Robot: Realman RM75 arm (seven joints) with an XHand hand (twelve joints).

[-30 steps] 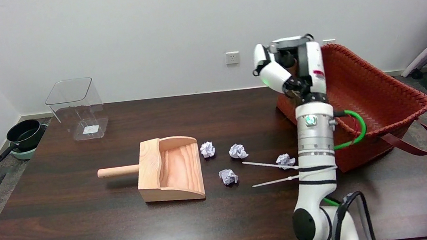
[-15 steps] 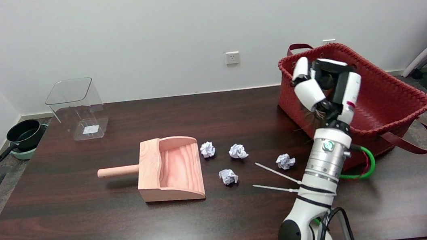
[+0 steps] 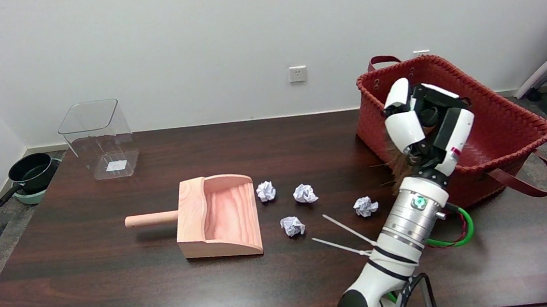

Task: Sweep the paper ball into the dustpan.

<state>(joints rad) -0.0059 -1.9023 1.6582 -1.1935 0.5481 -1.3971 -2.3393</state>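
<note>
Four paper balls [image 3: 266, 191] [image 3: 305, 193] [image 3: 292, 226] [image 3: 365, 206] are counted on the table, along with one wooden dustpan [image 3: 217, 216]. One clear bin [image 3: 99, 140] and one red basket [image 3: 493, 116] are seen farther back. One black pan [image 3: 30, 173] is seen at the far left.

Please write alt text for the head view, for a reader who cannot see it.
The robot's right hand, holding a small brush, hangs beside a red woven basket. On the dark table, four paper balls lie right of a wooden dustpan.
</note>
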